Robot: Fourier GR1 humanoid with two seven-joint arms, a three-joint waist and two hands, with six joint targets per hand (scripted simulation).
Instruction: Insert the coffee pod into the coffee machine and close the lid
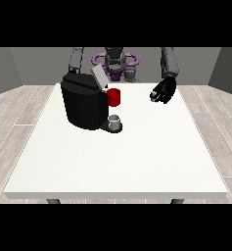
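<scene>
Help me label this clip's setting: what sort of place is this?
Probably a bare test room rather than a kitchen: a large white table on a wood-plank floor, grey walls, and only a black coffee machine standing on it.

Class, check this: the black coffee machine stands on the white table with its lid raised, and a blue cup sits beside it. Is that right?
Not quite. In the front view the cup beside the coffee machine is red, not blue. The rest holds: the machine stands on the white table with its lid raised.
</scene>
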